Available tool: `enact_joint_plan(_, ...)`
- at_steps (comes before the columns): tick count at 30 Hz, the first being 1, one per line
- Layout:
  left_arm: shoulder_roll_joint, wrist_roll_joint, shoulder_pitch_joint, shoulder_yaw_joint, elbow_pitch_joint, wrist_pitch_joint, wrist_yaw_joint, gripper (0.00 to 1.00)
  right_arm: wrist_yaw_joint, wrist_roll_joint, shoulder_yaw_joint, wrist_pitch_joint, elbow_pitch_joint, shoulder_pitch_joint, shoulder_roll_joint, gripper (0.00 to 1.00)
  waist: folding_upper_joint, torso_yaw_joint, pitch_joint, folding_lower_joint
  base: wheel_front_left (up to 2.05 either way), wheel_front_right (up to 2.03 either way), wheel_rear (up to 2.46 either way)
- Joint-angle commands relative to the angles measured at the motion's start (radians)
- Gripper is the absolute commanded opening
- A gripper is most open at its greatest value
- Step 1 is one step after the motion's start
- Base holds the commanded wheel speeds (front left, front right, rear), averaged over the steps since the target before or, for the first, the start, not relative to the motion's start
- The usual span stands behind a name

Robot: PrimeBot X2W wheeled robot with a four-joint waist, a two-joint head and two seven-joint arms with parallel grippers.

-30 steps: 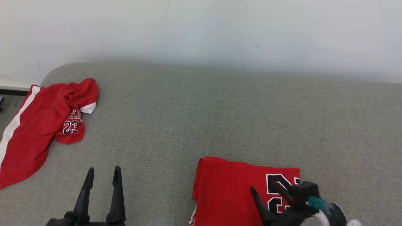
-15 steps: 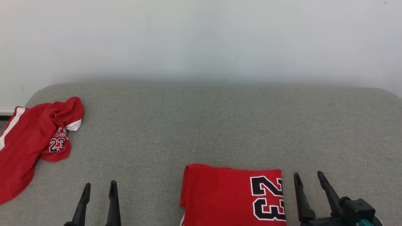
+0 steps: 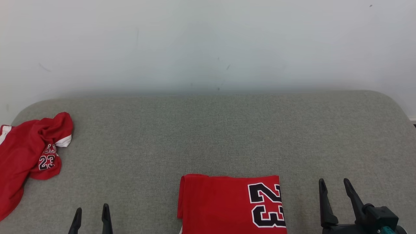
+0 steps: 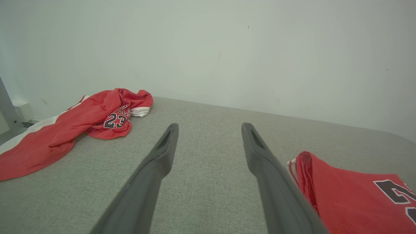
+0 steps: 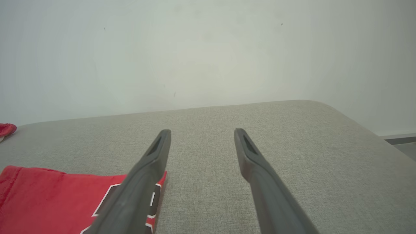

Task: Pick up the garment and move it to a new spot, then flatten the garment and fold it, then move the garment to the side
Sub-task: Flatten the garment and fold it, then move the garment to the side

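Head view: you're looking down on a grey fabric surface point(image 3: 208, 136) set against a pale wall point(image 3: 208, 42). The folded red jersey point(image 3: 221, 204), w/ a black "23" outlined in white on its right part, lies flat at the near edge, approx. centre; its near part is cut off by the frame bottom. Your right gripper point(image 3: 334, 180) sits just right of it at near right, fingers spread wide, nothing between them, clear of the cloth. Your left gripper point(image 3: 91, 208) shows at near left, tips only, likewise spread & empty, well apart from the jersey. At the left edge, farther back, a crumpled red garment point(image 3: 29, 152) w/ white trim & a small "23" lies in a heap, running out of frame. Left wrist view: both fingers stand apart over bare grey fabric, heap to the far left, the jersey's folded edge at near right. Right wrist view: fingers apart, jersey's right edge beside the left finger.
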Motion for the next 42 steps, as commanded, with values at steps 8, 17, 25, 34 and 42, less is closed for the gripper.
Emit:
enact_joint_plan(8,-0.001,0.002,0.016,-0.005,0.015,-0.002,-0.007,1.00,-0.002,-0.031,-0.017,0.033,0.024,-0.018,0.000,1.00,0.0000,0.006,0.002,0.0000,0.00,0.00,0.00)
enact_joint_plan(17,-0.002,-0.003,0.019,-0.015,0.006,-0.002,0.001,1.00,-0.002,-0.042,-0.009,0.049,0.015,-0.020,0.000,1.00,0.0000,0.009,0.004,0.0000,0.00,0.00,0.00)
enact_joint_plan(25,-0.002,-0.004,0.015,-0.028,-0.006,-0.002,0.008,1.00,-0.002,-0.041,0.004,0.076,0.001,-0.013,0.000,1.00,0.0000,0.008,0.010,0.0000,0.00,0.00,0.00)
enact_joint_plan(34,-0.002,-0.008,0.013,-0.042,-0.010,-0.002,0.017,1.00,-0.002,0.024,0.004,0.432,-0.059,-0.005,-0.002,1.00,0.0000,0.012,0.017,0.0000,0.00,0.00,0.00)
enact_joint_plan(42,-0.001,-0.006,0.004,-0.056,-0.015,-0.002,0.023,1.00,-0.002,0.030,0.021,0.932,-0.232,-0.018,0.000,1.00,0.0000,0.022,0.025,0.0000,0.00,0.00,0.00)
